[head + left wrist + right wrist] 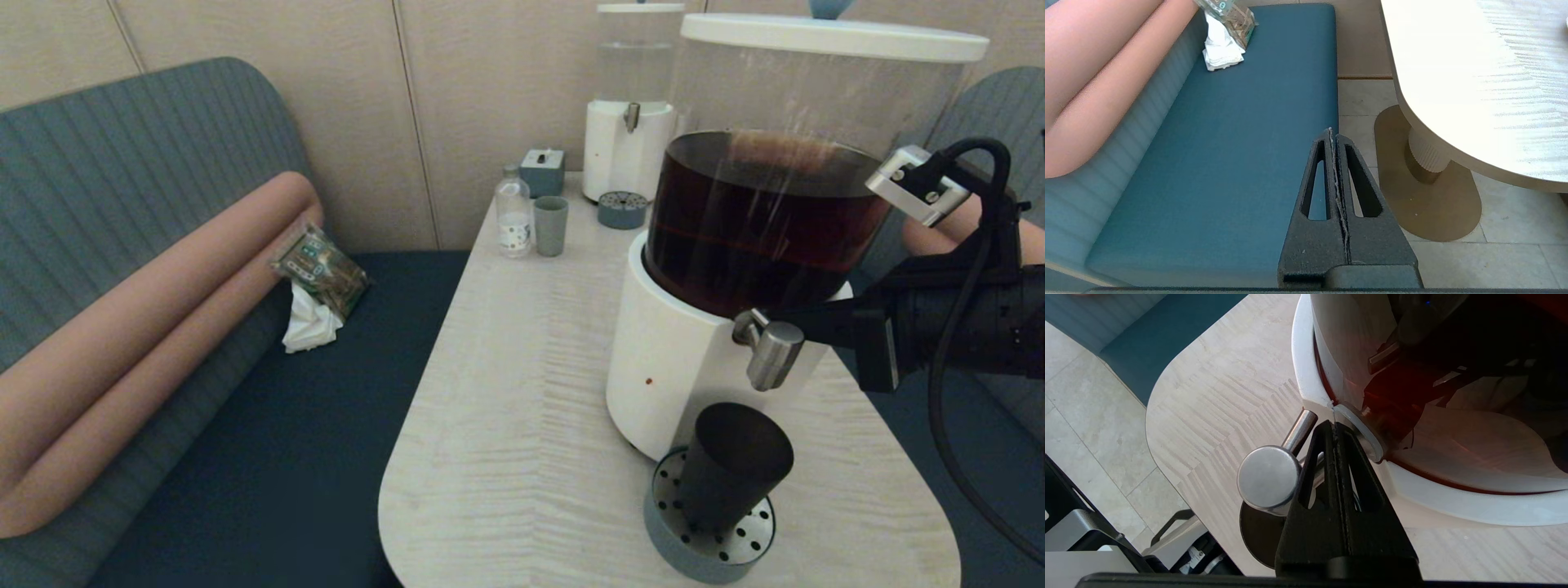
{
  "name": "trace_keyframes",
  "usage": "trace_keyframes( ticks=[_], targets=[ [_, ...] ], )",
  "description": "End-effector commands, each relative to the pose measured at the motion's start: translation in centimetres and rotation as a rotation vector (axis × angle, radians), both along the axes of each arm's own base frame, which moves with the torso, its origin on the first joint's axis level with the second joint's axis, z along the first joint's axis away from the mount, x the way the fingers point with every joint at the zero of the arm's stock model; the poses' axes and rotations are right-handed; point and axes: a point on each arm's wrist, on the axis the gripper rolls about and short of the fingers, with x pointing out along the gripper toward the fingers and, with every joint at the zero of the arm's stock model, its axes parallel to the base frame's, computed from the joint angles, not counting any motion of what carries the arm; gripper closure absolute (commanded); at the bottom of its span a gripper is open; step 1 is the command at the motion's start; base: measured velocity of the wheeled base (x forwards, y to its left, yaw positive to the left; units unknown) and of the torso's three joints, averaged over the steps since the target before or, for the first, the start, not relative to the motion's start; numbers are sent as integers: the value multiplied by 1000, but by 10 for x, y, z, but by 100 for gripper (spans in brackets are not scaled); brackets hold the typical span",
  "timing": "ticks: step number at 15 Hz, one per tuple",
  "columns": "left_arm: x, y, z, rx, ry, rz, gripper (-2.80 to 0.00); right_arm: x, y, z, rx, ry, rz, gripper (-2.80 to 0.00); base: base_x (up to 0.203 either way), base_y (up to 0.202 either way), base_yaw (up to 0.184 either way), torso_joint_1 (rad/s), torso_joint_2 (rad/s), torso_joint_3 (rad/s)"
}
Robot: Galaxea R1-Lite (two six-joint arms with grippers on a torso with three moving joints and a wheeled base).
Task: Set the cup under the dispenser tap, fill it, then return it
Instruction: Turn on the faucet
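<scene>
right gripper jaws pressed together beside dispenser tap; cup below

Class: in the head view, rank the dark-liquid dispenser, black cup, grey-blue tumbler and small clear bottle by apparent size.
1. Dark-liquid dispenser
2. Black cup
3. Small clear bottle, grey-blue tumbler: similar; both stand farther away, so true sizes are uncertain.

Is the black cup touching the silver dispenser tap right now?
Apart. The head view shows the black cup standing on the perforated drip tray, with the dispenser's white base showing in the gap between its rim and the dispenser tap above.
</scene>
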Motion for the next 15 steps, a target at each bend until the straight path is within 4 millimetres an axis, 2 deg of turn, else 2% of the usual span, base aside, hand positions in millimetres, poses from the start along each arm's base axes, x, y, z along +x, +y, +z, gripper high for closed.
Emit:
trace_keyframes(
  ticks=[1, 10, 15],
  targets=[
    [0, 0, 0, 0, 2, 1, 0, -2, -1, 5, 12, -18, 3, 0, 0, 0, 0, 0, 0, 0],
    [0, 0, 0, 0, 2, 1, 0, -4, -1, 7, 34, -57, -1, 0, 0, 0, 0, 0, 0, 0],
    [0, 0, 0, 0, 2, 0, 0, -9, -10, 15, 45, -96, -30, 0, 0, 0, 0, 0, 0, 0]
  ],
)
